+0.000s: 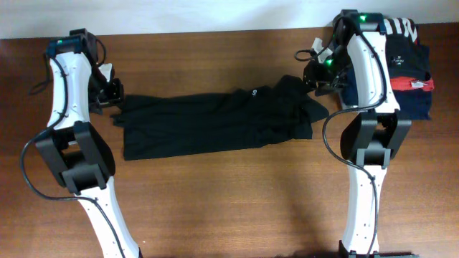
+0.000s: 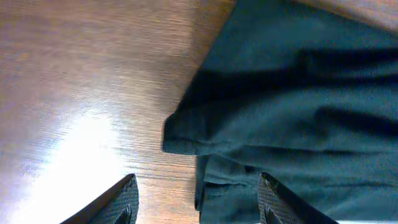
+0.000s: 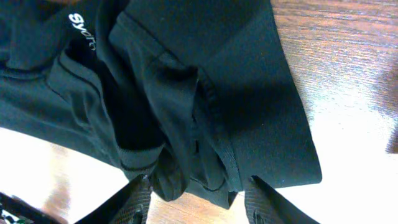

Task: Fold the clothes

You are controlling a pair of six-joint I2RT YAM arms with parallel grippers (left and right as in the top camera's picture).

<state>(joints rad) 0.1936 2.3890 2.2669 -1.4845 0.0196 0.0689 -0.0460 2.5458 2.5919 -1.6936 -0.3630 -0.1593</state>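
Observation:
The black polo shirt [image 1: 215, 125] lies stretched left to right across the middle of the wooden table [image 1: 237, 208], folded lengthwise, with its small white logo [image 1: 254, 92] facing up. My left gripper [image 1: 112, 94] hovers at the shirt's left end. In the left wrist view it [image 2: 198, 204] is open, and the shirt's [image 2: 298, 106] folded edge lies on the table below the gap, nearer the right finger [image 2: 273, 205]. My right gripper [image 1: 315, 75] is at the shirt's collar end. In its wrist view it [image 3: 199, 204] is open over bunched fabric [image 3: 186, 93] by the logo [image 3: 84, 34], holding nothing.
A stack of folded navy, red and black garments [image 1: 410, 68] sits at the back right corner, just behind the right arm. Both arm bases stand toward the front of the table, left [image 1: 79, 165] and right [image 1: 373, 143] of the shirt.

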